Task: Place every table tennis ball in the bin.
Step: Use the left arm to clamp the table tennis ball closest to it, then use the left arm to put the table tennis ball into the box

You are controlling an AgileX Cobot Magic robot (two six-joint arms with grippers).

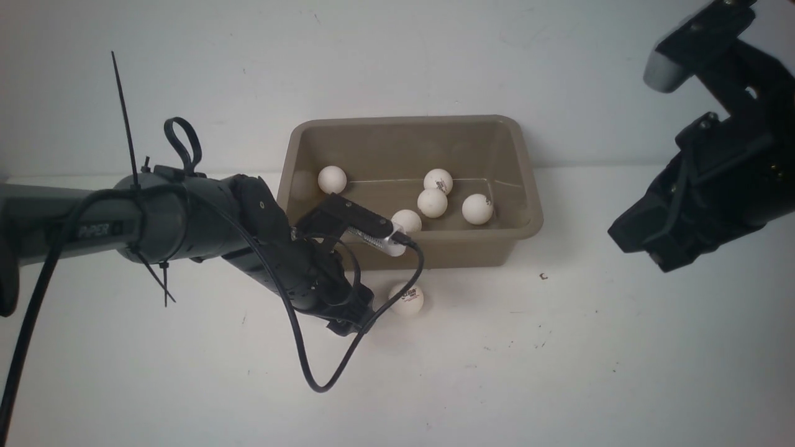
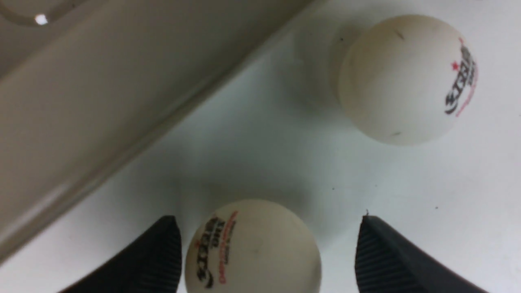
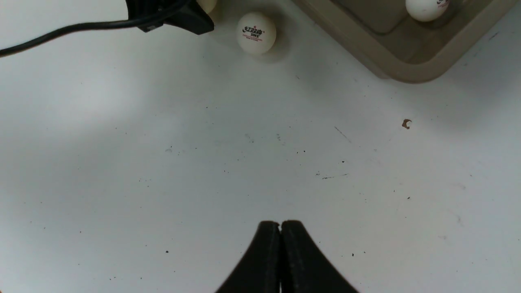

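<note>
Resting on the white table (image 1: 559, 372), the taupe bin (image 1: 472, 248) was seen with five table tennis balls inside it: a left ball (image 1: 332, 179), a back ball (image 1: 438, 181), a middle ball (image 1: 432, 202), a right ball (image 1: 477, 208) and a front ball (image 1: 407, 221). The back ball and the middle ball were seen just beside each other. The front ball was partly hidden by the camera on the left arm (image 1: 186, 223).

Two more balls were seen out on the table, just in front of the bin. The near ball (image 2: 252, 248) was found between the two black fingers (image 2: 154, 256) of the left gripper (image 2: 268, 219), which was spread wide. The ball was not squeezed, as a gap was seen on one side. The free ball (image 2: 403, 79) was seen a little past the fingers, with red and black print on it. In the front view only the free ball could be seen, as the near ball was hidden under the gripper. A black cable (image 1: 310, 366) was hung in a loop from the left arm.

The right gripper (image 3: 280, 223) was held over the table, well apart from the bin, with its fingers pressed together and nothing between them. A tiny brown crumb (image 3: 406, 123) was seen on the table near the bin's corner.
</note>
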